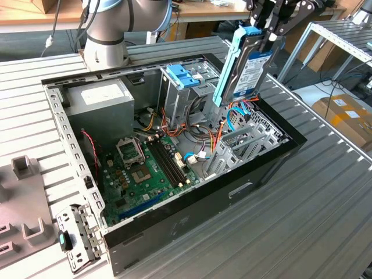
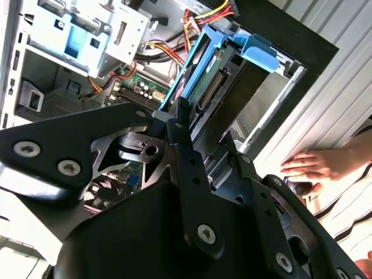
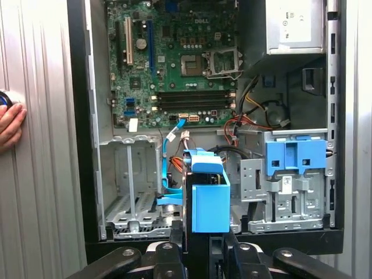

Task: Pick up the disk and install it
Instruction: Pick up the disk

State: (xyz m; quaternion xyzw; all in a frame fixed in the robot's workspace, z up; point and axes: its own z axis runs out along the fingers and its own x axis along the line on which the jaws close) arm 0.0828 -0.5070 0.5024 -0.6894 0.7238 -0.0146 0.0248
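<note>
- Black gripper (image 1: 264, 30) on the arm, high over the exterior view's right end of the open black-walled computer case (image 1: 174, 232). Case sits on the ribbed grey metal worktop (image 1: 308, 221).
- Jaws pinching the upper end of the flat grey-metal disk (image 1: 249, 65), which has a pale label and a light blue plastic carrier rail. Both wrist views show the blue rail end running straight out from between the jaws.
- Disk is airborne, clear of the case and touching nothing but the jaws.
- Long axis near upright, hanging straight down from the jaws. The lower end leans slightly toward the case interior, with the label face turned to the exterior view's right.
- Key relation: the empty bare-metal drive bay (image 1: 244, 144) lies below the disk's lower end, with blue and orange cables (image 1: 232, 119) between. In the first wrist view the bay opening (image 3: 131, 189) appears just beside the disk rather than in line with it. Judgement: not yet aligned with the slot.
- Tall metal cage with blue plastic latch (image 1: 181, 75) stands beside the disk, apart from it.
- A person's hand (image 3: 9, 125) holds a small dark object outside the case wall, well apart from the disk.
</note>
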